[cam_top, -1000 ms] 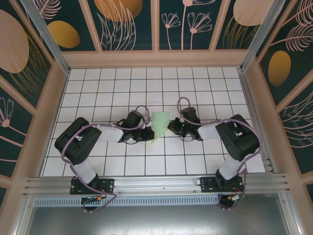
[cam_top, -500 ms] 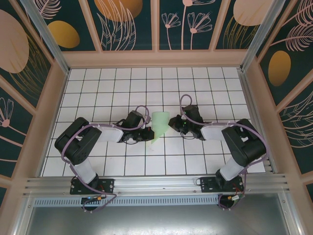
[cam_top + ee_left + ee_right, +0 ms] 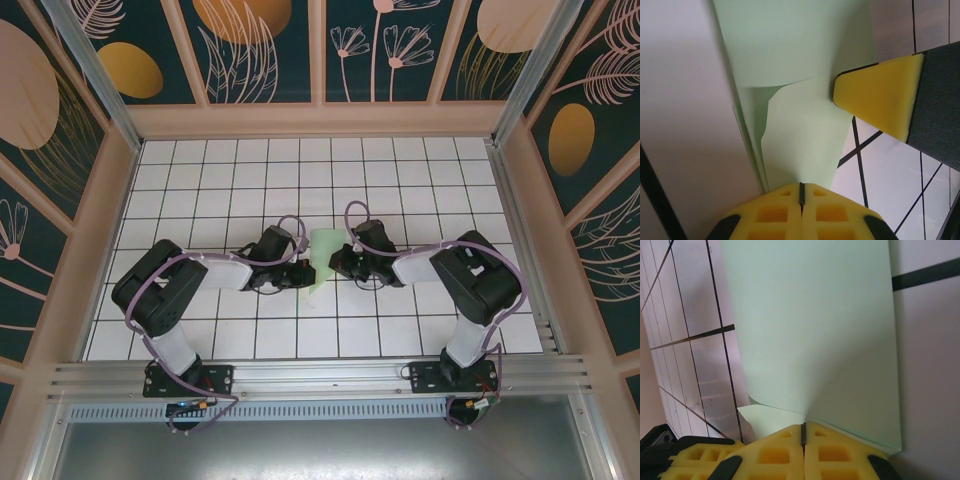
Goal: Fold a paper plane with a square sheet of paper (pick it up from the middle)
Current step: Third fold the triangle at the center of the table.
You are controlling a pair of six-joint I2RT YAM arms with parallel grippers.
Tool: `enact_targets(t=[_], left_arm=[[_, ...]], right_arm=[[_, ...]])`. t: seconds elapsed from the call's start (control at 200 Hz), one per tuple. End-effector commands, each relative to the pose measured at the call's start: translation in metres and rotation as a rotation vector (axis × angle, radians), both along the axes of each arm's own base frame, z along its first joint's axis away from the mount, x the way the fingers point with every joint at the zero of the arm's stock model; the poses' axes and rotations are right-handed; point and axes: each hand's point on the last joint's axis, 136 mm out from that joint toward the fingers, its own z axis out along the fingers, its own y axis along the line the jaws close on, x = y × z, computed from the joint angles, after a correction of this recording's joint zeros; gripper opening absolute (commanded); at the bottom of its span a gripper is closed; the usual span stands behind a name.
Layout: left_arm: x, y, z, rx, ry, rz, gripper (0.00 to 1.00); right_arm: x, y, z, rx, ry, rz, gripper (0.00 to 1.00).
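From above, the mint-green sheet [image 3: 323,247] sits mid-table on the white grid table [image 3: 200,180], flanked by the left gripper [image 3: 303,276] and the right gripper [image 3: 336,262]. The wrist cameras bring the detail: each gripper's yellow jaws are pressed tight together over the paper. The left wrist view adds a folded-over flap, and the right gripper's fingertip [image 3: 875,97] touching the sheet.
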Motion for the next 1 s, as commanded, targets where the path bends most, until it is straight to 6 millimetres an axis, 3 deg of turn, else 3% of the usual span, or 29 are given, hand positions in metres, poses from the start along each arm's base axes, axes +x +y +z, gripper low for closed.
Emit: enact_targets(t=[0.0,0.06,0.22,0.36,0.611,0.646,0.991], left_arm=[[-0.017,0.024,-0.024,0.138,0.072,0.006,0.07],[-0.014,0.021,-0.015,0.125,0.061,0.007,0.08],[0.004,-0.001,0.041,0.001,-0.014,0.012,0.10],[0.006,-0.019,0.063,-0.115,-0.003,-0.002,0.12],[0.000,-0.034,0.051,-0.159,0.072,-0.049,0.15],[-0.003,-0.035,0.039,-0.147,0.098,-0.055,0.15],[0.000,-0.042,0.022,-0.108,0.120,-0.055,0.16]], right_arm=[[-0.009,-0.013,-0.024,-0.062,0.037,-0.012,0.07],[-0.012,-0.014,-0.024,-0.057,0.040,-0.013,0.07],[-0.013,-0.014,-0.025,-0.053,0.042,-0.014,0.07],[-0.012,-0.014,-0.026,-0.061,0.043,-0.012,0.07],[-0.012,-0.014,-0.026,-0.063,0.046,-0.013,0.07],[-0.012,-0.014,-0.027,-0.065,0.047,-0.013,0.07],[-0.013,-0.015,-0.028,-0.075,0.051,-0.010,0.07]])
